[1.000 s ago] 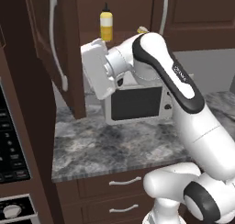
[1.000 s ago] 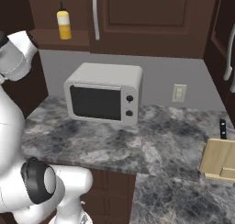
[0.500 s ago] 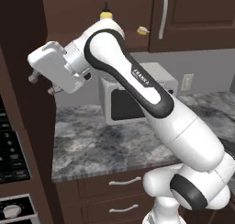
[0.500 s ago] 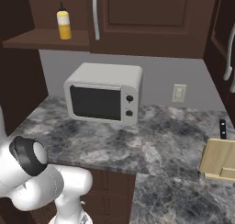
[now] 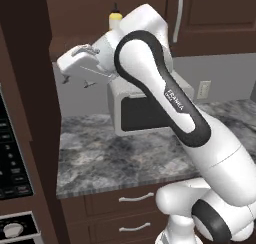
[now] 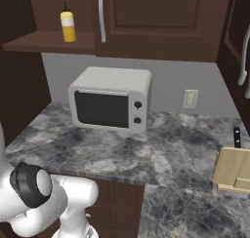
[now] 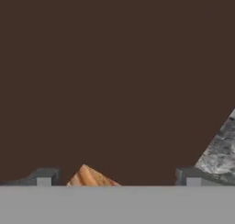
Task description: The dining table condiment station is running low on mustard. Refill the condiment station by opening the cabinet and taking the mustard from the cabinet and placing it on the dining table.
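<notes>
Gripper: jaws stand wide apart in the hand view, the two dark fingertips far to either side, nothing between them, nothing touched. Ahead of them a flat dark brown wood face; a wedge of grey marbled stone at 4 o'clock, a scrap of light wood grain at 6 o'clock.

From the left base view the white hand hangs out at 9 o'clock of the arm's elbow, in front of the open cabinet, empty.

Mustard: upright on the open cabinet shelf, yellow body, dark pointed cap, at 11 o'clock above the microwave. In the left base view its top shows just above the arm's upper link. Well apart from the gripper.

Neighbouring cabinet door closed, long silver handle just right of the shelf.

Writing: "FRANKA" in white letters along the arm's dark band. No label readable on the bottle.

Counter grey marbled; wall outlet at 3 o'clock of the microwave; wooden knife block at the far right.
</notes>
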Motion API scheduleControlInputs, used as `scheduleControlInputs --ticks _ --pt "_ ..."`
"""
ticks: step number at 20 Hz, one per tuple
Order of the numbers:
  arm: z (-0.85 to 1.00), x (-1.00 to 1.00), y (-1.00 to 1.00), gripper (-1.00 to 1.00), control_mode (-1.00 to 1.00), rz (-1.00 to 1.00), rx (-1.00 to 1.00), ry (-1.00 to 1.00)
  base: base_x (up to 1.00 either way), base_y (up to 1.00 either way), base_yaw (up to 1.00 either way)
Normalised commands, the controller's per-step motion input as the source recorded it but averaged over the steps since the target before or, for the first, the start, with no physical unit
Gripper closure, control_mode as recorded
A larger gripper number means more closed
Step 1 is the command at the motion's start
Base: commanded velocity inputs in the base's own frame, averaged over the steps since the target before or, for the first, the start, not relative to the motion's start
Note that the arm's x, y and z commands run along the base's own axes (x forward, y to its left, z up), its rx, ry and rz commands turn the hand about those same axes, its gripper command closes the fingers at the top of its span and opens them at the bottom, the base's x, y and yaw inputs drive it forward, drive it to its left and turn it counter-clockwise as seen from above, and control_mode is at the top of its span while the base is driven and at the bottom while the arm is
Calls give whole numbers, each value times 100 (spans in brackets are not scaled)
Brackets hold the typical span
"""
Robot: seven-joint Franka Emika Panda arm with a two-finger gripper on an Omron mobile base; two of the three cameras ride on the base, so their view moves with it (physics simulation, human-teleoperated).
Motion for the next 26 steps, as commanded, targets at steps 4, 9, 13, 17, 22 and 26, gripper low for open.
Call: scheduleControlInputs --ticks 4,9,13,17,22,26 --pt "1 0 -94 -100 -100 -17 0 -50 0 0 0" --pt "0 0 -81 -100 -100 -15 -2 -50 0 0 0" --pt "0 3 -71 -100 -100 -19 -7 -34 0 0 0" --pt "11 4 -67 -100 -100 -19 -7 -24 0 0 0" --pt "38 4 -68 -100 -100 -16 -2 -7 0 0 0" --pt "43 18 -55 -100 -100 -17 0 1 0 0 0"
